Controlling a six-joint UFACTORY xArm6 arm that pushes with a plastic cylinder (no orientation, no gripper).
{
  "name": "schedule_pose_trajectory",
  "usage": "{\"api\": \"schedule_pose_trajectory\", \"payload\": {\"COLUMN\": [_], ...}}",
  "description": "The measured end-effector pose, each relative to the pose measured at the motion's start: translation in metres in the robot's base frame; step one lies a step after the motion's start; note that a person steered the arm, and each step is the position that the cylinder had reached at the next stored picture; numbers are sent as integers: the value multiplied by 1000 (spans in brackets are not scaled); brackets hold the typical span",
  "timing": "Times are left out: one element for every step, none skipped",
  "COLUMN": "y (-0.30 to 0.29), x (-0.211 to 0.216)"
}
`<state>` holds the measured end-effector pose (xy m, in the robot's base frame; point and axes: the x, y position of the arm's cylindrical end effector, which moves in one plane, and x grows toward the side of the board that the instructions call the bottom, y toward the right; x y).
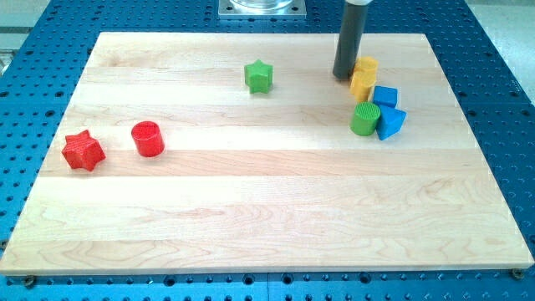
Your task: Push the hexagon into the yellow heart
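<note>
My tip (343, 76) ends a plain, dark, seemingly matte round rod.

The yellow heart (363, 84) lies near the view's top right of the wooden board, its flat top face up, directly below a second yellow block (366, 67) that touches it and sits a little nearer the view's top; that block's outline looks many-sided, likely the hexagon, though its exact shape is hard to make out. The two yellow pieces form a short stack-like column in the view, both resting flat on the board. My tip (343, 76) stands just left of the upper yellow block, touching or nearly touching it.
</note>
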<state>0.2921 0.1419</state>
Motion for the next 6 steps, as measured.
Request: {"api": "schedule_pose_trajectory", "payload": {"y": [36,69,102,105,50,-4], "x": [-12,-34,-14,-6,-5,4]}}
